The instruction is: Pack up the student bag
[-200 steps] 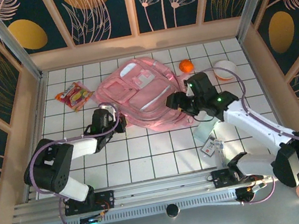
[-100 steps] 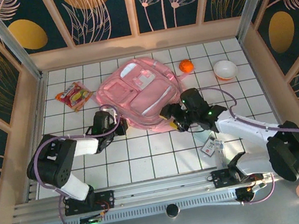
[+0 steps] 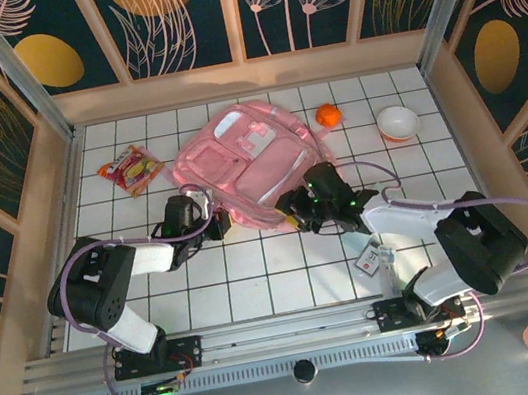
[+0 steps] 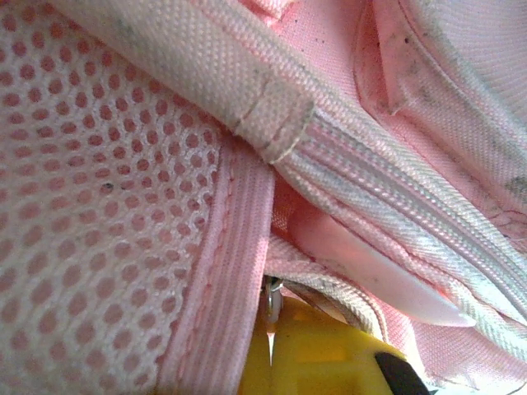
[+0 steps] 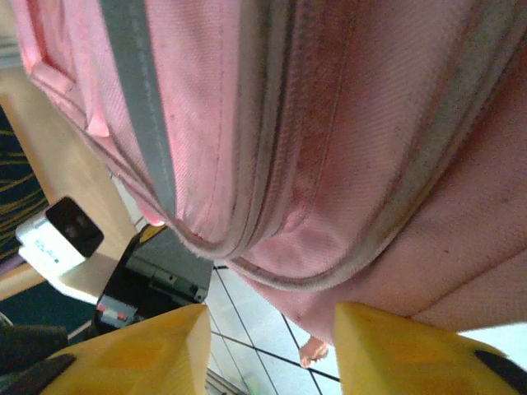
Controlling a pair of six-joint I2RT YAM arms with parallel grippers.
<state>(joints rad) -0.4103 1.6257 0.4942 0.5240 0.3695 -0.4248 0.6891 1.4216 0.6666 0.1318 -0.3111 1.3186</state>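
Tiled table (image 3: 258, 280) (white grid): student bag (image 3: 248, 165), snack packet (image 3: 133, 169), orange (image 3: 329, 117), bowl (image 3: 398, 122), card (image 3: 370, 258).

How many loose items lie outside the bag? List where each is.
At least 6: a snack packet left of the bag, an orange ball right of it, a bowl further right, a card, a pale teal item and a clear item toward the near edge. More may hide under the bag.

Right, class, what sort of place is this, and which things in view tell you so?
Probably a robot test cell: gridded white table, leaf-patterned walls around it, left arm and right arm on a rail, at a pink backpack.
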